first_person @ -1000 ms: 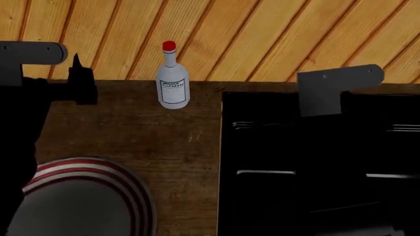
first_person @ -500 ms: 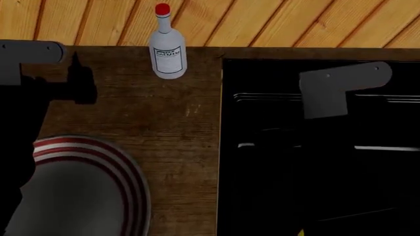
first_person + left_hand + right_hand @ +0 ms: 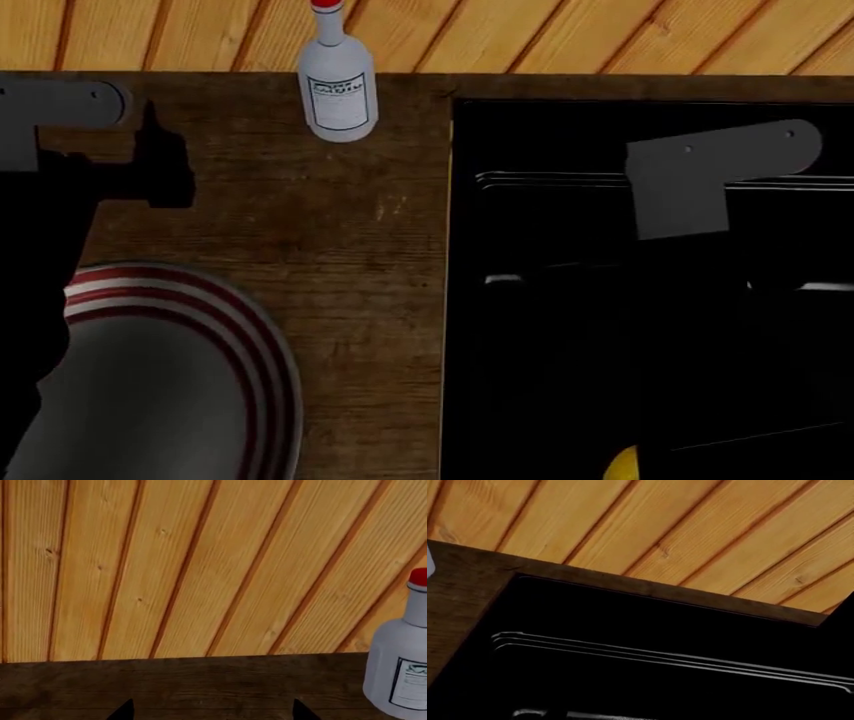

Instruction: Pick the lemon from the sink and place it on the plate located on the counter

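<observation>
Only the top of the yellow lemon (image 3: 622, 466) shows, at the bottom edge of the head view, inside the black sink (image 3: 561, 330). The striped grey plate (image 3: 174, 380) lies on the dark wood counter (image 3: 360, 260) at the lower left. My left gripper (image 3: 160, 165) hovers over the counter's back left, above the plate; in the left wrist view (image 3: 212, 715) its two fingertips (image 3: 123, 713) stand wide apart with nothing between them. My right arm's grey bracket (image 3: 714, 170) is over the sink's back part. Its gripper is lost against the black basin, and the right wrist view shows the sink (image 3: 647, 680), the counter's edge and the wall.
A white bottle with a red cap (image 3: 334, 85) stands at the counter's back edge next to the sink's left rim; it also shows in the left wrist view (image 3: 400, 670). An orange slatted wood wall (image 3: 534, 35) rises behind the counter.
The head view has tilted down: the bottle and the counter's back edge slid up in the picture. The lemon has come into view at the bottom edge. More of the plate shows.
</observation>
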Motion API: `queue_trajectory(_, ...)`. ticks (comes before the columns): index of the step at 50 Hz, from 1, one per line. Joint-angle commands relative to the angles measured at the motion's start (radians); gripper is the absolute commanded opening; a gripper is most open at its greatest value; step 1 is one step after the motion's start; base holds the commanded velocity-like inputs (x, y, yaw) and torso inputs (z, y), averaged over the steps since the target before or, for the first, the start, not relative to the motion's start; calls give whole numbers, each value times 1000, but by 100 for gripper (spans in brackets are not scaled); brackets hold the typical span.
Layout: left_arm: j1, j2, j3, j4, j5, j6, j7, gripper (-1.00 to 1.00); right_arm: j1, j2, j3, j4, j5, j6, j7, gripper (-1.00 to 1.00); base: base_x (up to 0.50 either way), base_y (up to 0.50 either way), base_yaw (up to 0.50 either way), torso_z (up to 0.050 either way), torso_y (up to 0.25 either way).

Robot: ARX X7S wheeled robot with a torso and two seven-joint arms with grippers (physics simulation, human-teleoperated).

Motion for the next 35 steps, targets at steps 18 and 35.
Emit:
queue_trajectory(18,-8,-15,0,43,-13,-20,-13,100,46,19,125,-107,97,296,-18,100,0,0,0,0,0)
queue_trajectory(35,-8,-20,-2,72,-23,-41,-25,100,142,137,191,82,587,416,260,100,0,0,0,0,0)
